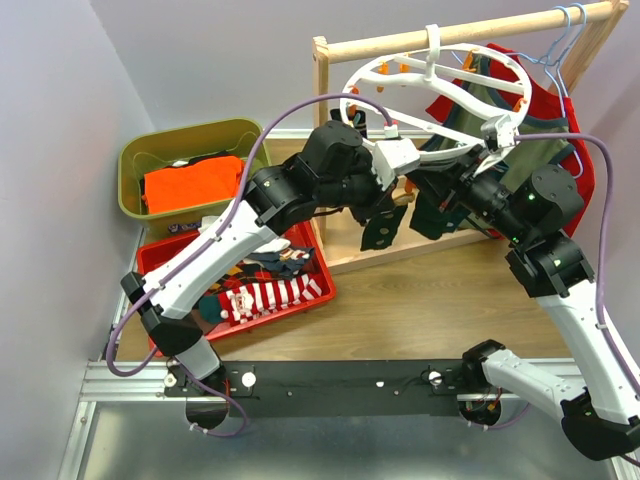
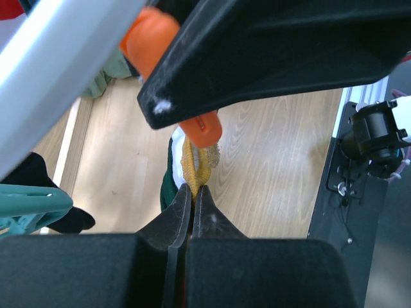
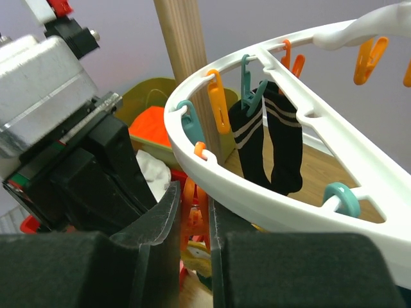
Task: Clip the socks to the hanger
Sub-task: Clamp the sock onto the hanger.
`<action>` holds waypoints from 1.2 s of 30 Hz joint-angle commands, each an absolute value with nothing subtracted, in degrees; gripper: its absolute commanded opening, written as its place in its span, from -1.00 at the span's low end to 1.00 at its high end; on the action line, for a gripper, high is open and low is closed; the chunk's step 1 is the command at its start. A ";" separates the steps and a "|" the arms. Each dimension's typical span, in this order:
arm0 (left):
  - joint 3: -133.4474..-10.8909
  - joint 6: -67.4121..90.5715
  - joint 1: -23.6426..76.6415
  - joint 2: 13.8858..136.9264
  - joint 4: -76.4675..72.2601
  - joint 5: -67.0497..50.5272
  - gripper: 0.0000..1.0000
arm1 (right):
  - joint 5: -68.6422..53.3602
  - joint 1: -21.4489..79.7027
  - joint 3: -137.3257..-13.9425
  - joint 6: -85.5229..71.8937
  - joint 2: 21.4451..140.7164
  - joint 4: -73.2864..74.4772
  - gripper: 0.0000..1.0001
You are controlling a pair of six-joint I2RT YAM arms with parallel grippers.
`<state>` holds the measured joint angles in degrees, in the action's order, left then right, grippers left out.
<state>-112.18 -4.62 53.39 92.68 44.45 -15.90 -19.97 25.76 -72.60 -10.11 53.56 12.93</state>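
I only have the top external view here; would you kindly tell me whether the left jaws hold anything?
Observer: Yes; the left gripper is shut on a sock by its mustard cuff, just below an orange clip.
Operator: Thanks. And the right one?
Observer: The right gripper appears to pinch that orange clip, under the hanger rim.
Operator: Is anything hung already?
Observer: A black sock with white stripes hangs from a teal clip.
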 commanded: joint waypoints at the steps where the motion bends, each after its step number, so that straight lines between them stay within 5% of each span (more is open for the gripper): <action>1: -115.22 -7.64 53.79 92.81 46.58 -18.81 -1.00 | -28.12 26.10 -71.28 -5.89 54.14 13.36 -0.71; 36: -119.18 -9.67 53.35 93.34 45.36 -21.36 -1.00 | -28.39 26.10 -69.87 -1.76 53.53 14.94 -0.64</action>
<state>-117.64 -9.23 53.39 93.51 47.27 -18.92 -24.29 25.76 -71.18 -2.92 53.71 12.86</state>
